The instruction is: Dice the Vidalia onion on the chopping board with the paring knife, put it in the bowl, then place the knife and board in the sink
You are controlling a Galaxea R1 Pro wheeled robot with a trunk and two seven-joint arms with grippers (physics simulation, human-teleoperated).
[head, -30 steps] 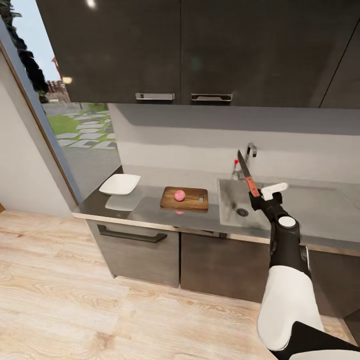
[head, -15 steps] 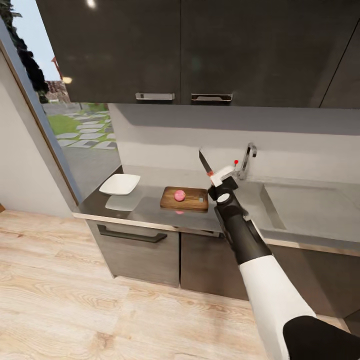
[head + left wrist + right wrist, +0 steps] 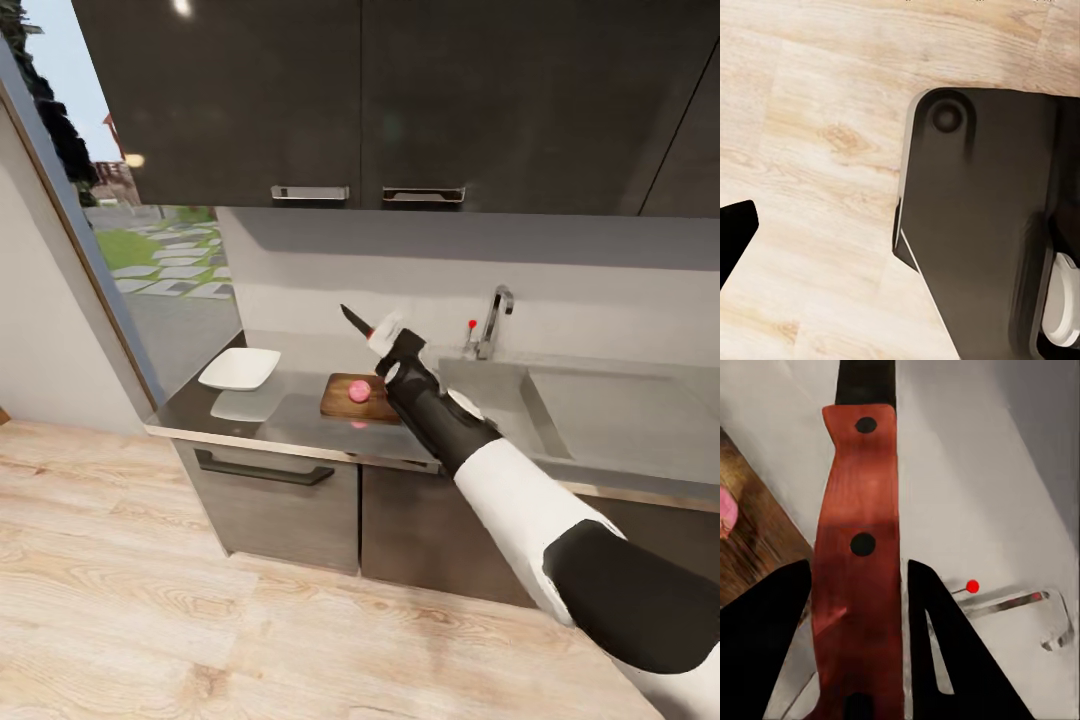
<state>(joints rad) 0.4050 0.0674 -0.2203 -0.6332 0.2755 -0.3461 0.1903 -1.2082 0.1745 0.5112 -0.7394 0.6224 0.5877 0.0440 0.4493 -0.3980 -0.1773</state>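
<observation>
Your right gripper (image 3: 385, 335) is clenched on the paring knife (image 3: 357, 322). It grips the red handle, and the dark blade points up and to the left, above the far left part of the chopping board (image 3: 343, 397). In the right wrist view the two black fingers (image 3: 945, 660) press either side of the red riveted handle (image 3: 860, 577), with the blade running away from the camera. The knife hangs in the air, clear of the board.

The chopping board lies flat on the table (image 3: 270, 418), left of the sink (image 3: 500, 400); your forearm covers its right end. The Vidalia onion (image 3: 359, 391) sits whole on the board, towards its middle, below and slightly right of the blade tip. In the right wrist view the onion (image 3: 726, 512) shows as a pink edge on the wood (image 3: 750, 551).

The bowl (image 3: 240, 368) stands on the table at its left end, well apart from the board, with its reflection on the glossy surface just near of it. The chrome tap (image 3: 493, 315) with its red knob (image 3: 471, 324) stands at the far edge of the sink, right of your gripper.

Left gripper: the left wrist view gives wooden floor (image 3: 810, 150) and a dark part of the robot's body (image 3: 982, 225); one black fingertip (image 3: 735, 232) shows at the edge, so you cannot tell whether that gripper is released or clenched.
</observation>
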